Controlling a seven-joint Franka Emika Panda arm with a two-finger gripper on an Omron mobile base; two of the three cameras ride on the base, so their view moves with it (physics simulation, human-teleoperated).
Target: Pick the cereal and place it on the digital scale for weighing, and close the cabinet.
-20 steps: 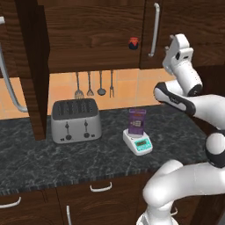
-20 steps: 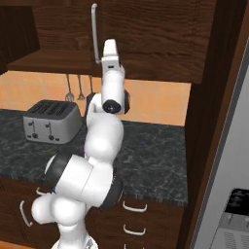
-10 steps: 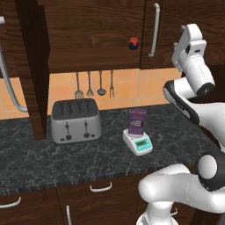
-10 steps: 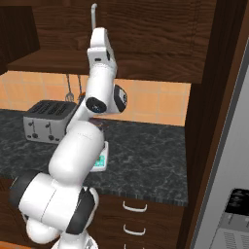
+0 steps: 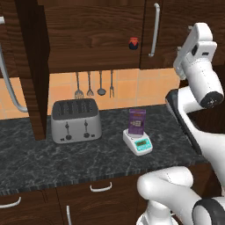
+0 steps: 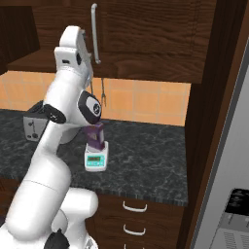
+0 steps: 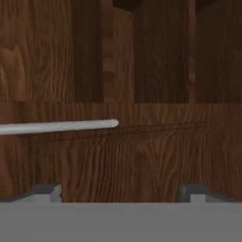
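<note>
Standing upright on the digital scale (image 5: pixel 138 143), the cereal (image 5: pixel 136 121) had evidently been delivered for weighing, which suggested the first half of the job was complete. The purple box rested on the white scale's platform near the front of the dark stone tabletop (image 5: pixel 39 159), to the right of the silver toaster (image 5: pixel 75 120) and apart from it.

What remained, judging from the scene, was the cabinet (image 5: pixel 96 35). Its left door (image 5: pixel 36 70) stood swung out edge-on toward the room, leaving the shelf exposed with a tiny red-and-dark jar (image 5: pixel 133 43) sitting at its right end; the right-hand door with its long silver bar handle (image 5: pixel 154 30) lay flush against the wall unit.

The white arm was raised high, its upper links folded up above the tabletop and the hand lifted to cabinet height on the right, close to that handle. In the hand view the tool (image 7: pixel 120 191) faced dark wood grain at close range, its two finger tips (image 7: pixel 46 191) spread wide apart with nothing between them, released and empty. A silver bar (image 7: pixel 59 125) crossed the wood ahead of the tips, apparently the cabinet handle seen from a rolled angle.
</note>
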